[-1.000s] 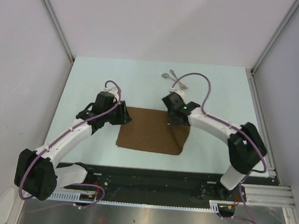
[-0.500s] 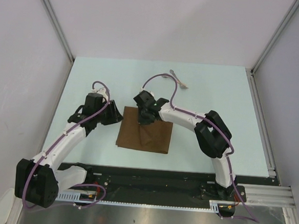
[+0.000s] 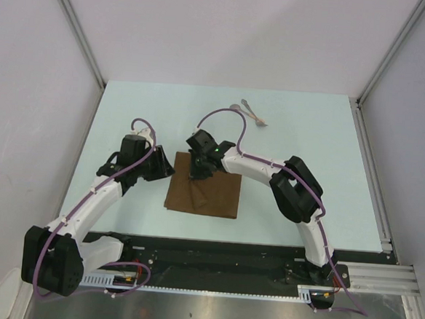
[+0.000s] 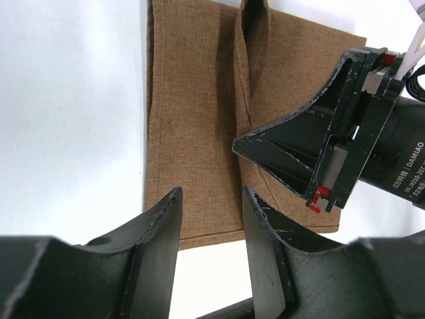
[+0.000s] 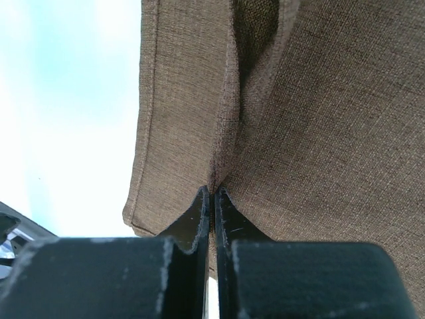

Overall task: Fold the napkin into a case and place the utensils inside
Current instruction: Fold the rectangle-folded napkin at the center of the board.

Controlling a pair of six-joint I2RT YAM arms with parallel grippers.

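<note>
Two claws meet at the napkin point(image 3: 208, 196), a brown cloth lying on the pale surface point(image 3: 306, 173) just below the centre of the overhead view, with one layer folded over another. The right claw point(image 3: 196, 168) reaches in from the right and is down on the cloth's upper left portion. Its own camera shows the fingers point(image 5: 194, 222) pressed together, with a thin raised ridge of the napkin pinched between them. The ridge runs from the tips up toward the top edge of that frame, and a narrow strip of the lower layer shows to its left.

The left claw point(image 3: 167, 165) sits just beside the napkin's upper left corner in the overhead view. In its own camera its two fingers stand partway apart at the bottom of the frame, with the cloth's near edge showing in the gap and nothing gripped. The tips are held clear above the cloth. The right claw's closed tip appears at centre right of that view, on the same ridge.

The utensils point(image 3: 251, 112), thin and silvery, lie together on the bare surface above the napkin, toward the top centre, well apart from both claws.
</note>
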